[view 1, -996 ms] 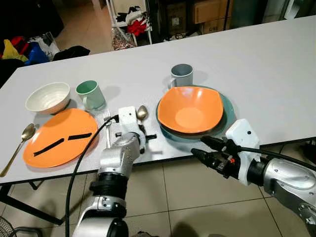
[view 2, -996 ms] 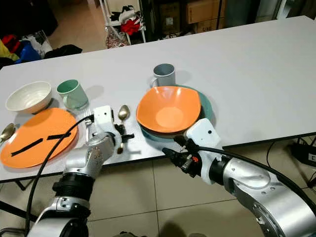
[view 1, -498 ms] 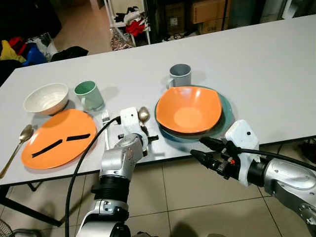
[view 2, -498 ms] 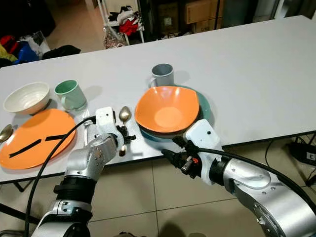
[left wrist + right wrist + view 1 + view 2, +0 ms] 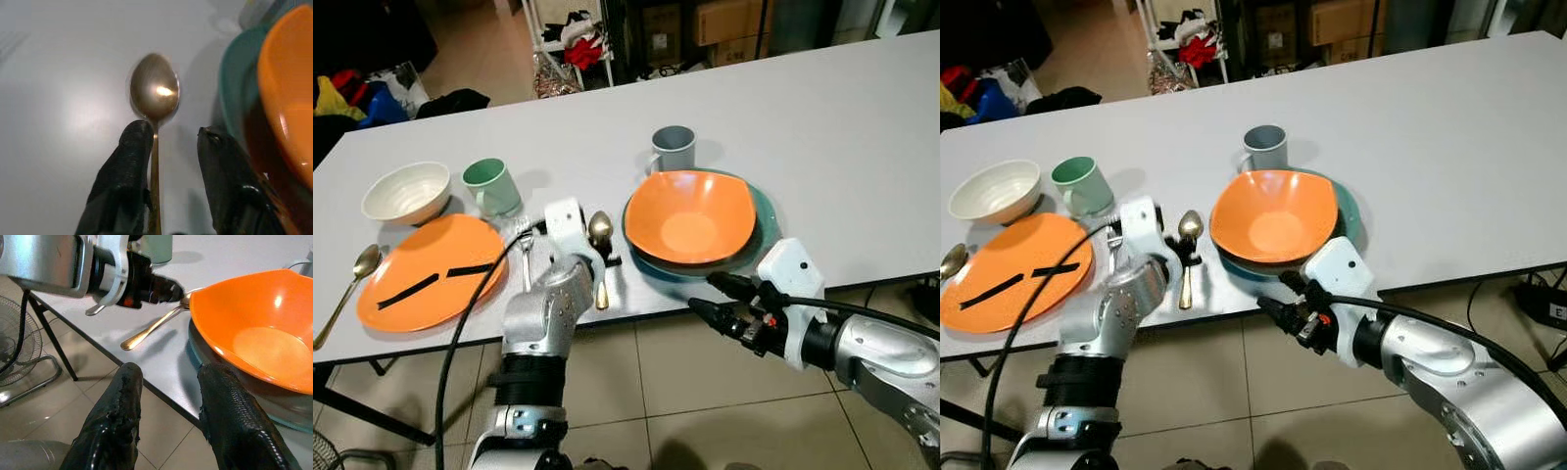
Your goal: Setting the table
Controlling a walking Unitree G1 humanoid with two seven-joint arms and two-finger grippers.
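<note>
— Spoon [image 5: 154, 93] placement: where does it lie against your left end effector [image 5: 173, 134]?

— Your gold spoon lies flat on the white tabletop [image 5: 822, 127], bowl pointing away from the robot, just beside the teal plate [image 5: 766, 211] that carries the orange bowl [image 5: 690, 215]. In the left wrist view the handle runs between the two black fingers [image 5: 127, 166], close to one finger. The fingers stand apart on either side of it, partly open; whether either one touches the metal you cannot tell.

— And your right end effector [image 5: 715, 294]?

— It hangs off the near edge of the tabletop, over the tiled floor [image 5: 685, 392], below the teal plate. Its fingers [image 5: 115, 416] are spread with nothing between them. The right wrist view looks across at the orange bowl and the spoon.

— What else is set out?

— A grey mug [image 5: 673, 149] stands behind the orange bowl. To your left lies a fork [image 5: 526, 257], then an orange plate [image 5: 431, 272] with two dark strips on it. A green mug [image 5: 491, 186] and a white bowl [image 5: 407, 192] stand behind that plate, and a second spoon [image 5: 350, 284] lies at its far left side.
</note>
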